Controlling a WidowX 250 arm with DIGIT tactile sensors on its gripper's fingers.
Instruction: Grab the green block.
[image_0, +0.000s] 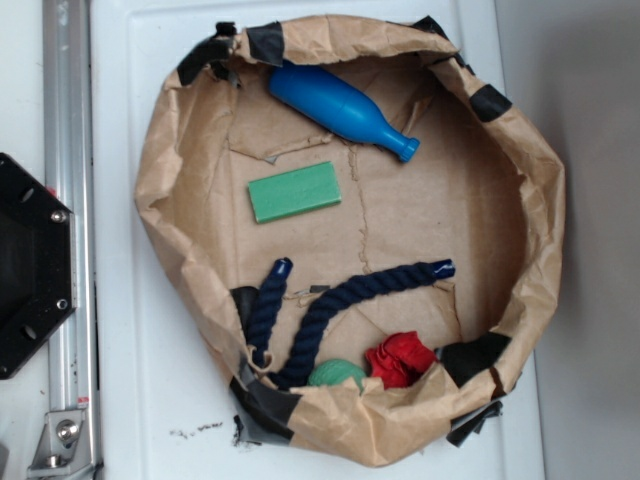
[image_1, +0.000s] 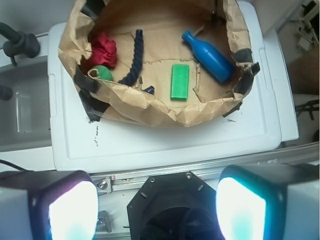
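Observation:
The green block (image_0: 295, 191) is a flat light-green slab lying on the floor of a brown paper basin (image_0: 540, 200), just below the blue bottle (image_0: 340, 108). In the wrist view the block (image_1: 180, 81) lies left of the bottle (image_1: 210, 56). My gripper (image_1: 156, 207) does not show in the exterior view. In the wrist view its two fingers (image_1: 70, 210) stand wide apart with nothing between them, high above the black robot base (image_1: 170, 205) and well short of the basin. It is open and empty.
In the basin also lie a dark blue rope (image_0: 320, 320), a small rounded green lump (image_0: 337, 375) and a red cloth lump (image_0: 402, 358). The basin sits on a white lid (image_0: 120, 300). A metal rail (image_0: 65, 250) and the black base (image_0: 30, 265) are at the left.

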